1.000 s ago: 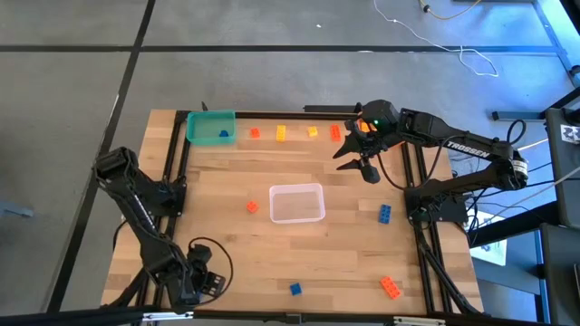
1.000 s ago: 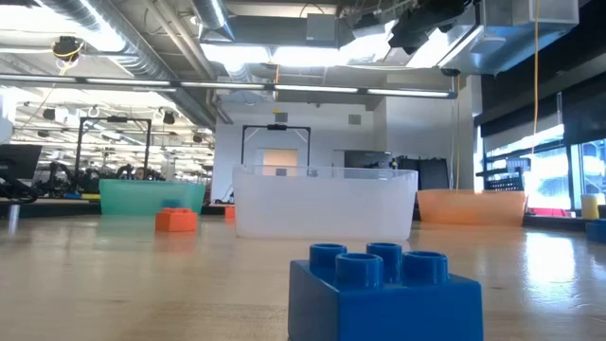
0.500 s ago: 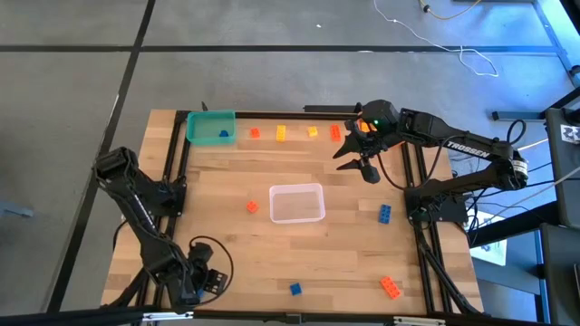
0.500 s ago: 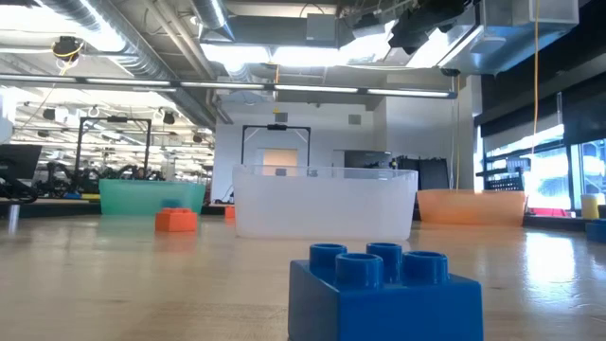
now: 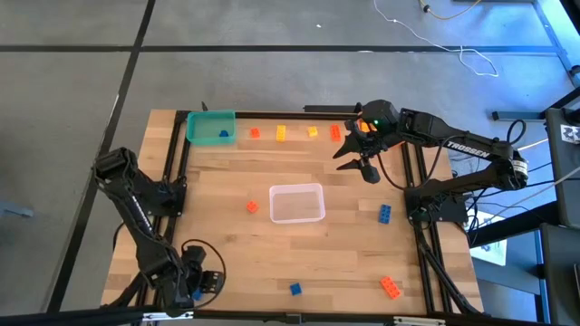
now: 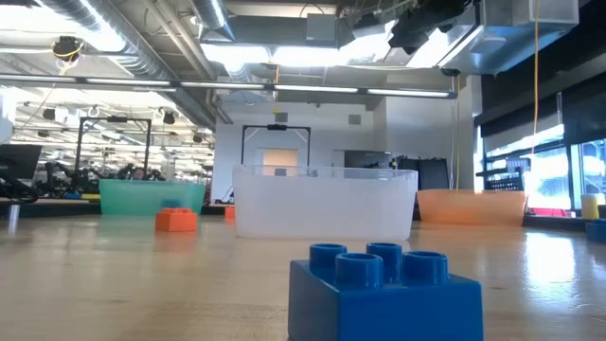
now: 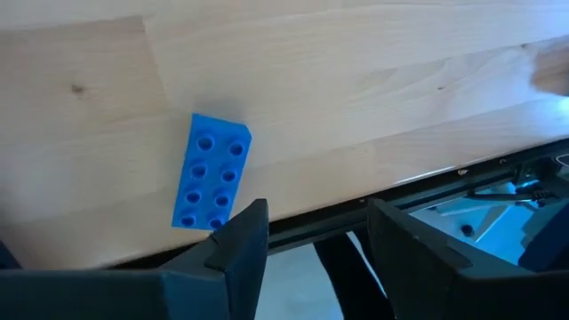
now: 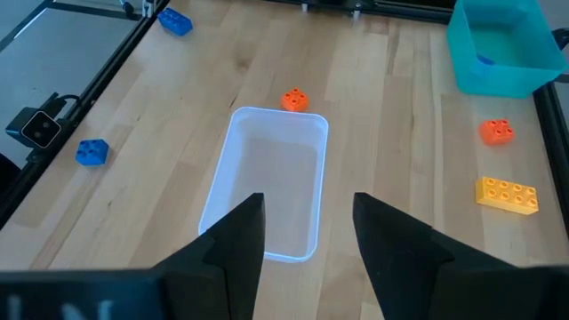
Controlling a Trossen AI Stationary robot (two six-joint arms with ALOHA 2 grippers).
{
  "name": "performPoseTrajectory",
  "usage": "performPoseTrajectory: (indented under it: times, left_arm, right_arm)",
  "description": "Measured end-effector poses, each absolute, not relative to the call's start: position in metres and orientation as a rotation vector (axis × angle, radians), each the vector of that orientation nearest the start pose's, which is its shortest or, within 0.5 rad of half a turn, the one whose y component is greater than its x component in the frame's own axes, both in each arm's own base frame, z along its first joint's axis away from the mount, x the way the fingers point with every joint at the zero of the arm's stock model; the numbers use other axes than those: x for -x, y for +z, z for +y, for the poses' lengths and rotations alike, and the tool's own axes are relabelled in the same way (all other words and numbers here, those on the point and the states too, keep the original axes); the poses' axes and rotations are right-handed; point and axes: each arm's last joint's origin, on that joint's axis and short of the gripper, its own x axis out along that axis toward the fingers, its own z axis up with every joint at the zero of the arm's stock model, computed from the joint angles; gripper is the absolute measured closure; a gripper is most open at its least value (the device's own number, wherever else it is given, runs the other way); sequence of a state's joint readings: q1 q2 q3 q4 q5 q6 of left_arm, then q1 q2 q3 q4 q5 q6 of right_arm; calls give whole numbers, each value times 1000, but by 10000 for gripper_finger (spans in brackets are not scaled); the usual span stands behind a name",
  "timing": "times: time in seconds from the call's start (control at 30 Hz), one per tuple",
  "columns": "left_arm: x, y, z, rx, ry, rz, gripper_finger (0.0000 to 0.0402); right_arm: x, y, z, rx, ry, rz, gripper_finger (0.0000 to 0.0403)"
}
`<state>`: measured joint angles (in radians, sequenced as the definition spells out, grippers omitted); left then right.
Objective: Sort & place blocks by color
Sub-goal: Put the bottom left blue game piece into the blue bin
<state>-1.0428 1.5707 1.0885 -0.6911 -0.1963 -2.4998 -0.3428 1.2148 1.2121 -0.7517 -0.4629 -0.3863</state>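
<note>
Small studded blocks lie scattered on the wooden table [image 5: 227, 244]. Along the far edge sit an orange block [image 5: 255, 133], two yellow ones [image 5: 282, 133] and a red-orange one [image 5: 335, 133]. A blue 2x4 block [image 7: 212, 184] lies flat by the near edge. My left gripper [image 7: 309, 240] hovers open over that edge at the near left corner [image 5: 195, 282], with the block just beside its fingertips. My right gripper [image 5: 362, 165] hangs open high over the far right, with nothing between its fingers [image 8: 307, 240].
A clear bin [image 5: 297, 202] stands mid-table, a teal bin [image 5: 210, 127] holding a blue block stands far left, and an orange bin [image 6: 471, 206] is far right under my right arm. More blocks: orange [image 5: 252, 206], blue [image 5: 385, 213], blue [image 5: 294, 289], orange [image 5: 391, 287].
My left gripper has rolled a little about its own pointing line while staying over the near left corner. No block has moved.
</note>
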Motion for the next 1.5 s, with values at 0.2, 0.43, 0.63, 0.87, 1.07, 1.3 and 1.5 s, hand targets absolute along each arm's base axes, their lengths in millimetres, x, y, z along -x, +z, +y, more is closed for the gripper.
performPoseTrajectory:
  times: [0.2,0.43,0.63,0.87,1.07,1.3,1.5]
  left_arm:
    - [-155,218,-259,1489,774,1114,174]
    - [-152,218,-260,1393,717,1196,140]
    - [-153,204,-263,1379,776,1251,139]
    - [-159,171,-274,1272,813,1263,139]
    - [-161,152,-278,1220,864,1296,139]
    - [-162,140,-281,1190,897,1305,139]
    - [-162,139,-281,1192,902,1299,139]
  right_arm:
    - [-232,346,-69,74,245,657,230]
    - [-232,346,-69,74,245,657,230]
    - [-232,346,-69,74,245,657,230]
    - [-232,346,-69,75,245,656,230]
    - [-232,346,-69,75,245,656,230]
    - [-232,346,-69,76,244,655,230]
    - [-232,347,-69,77,244,652,230]
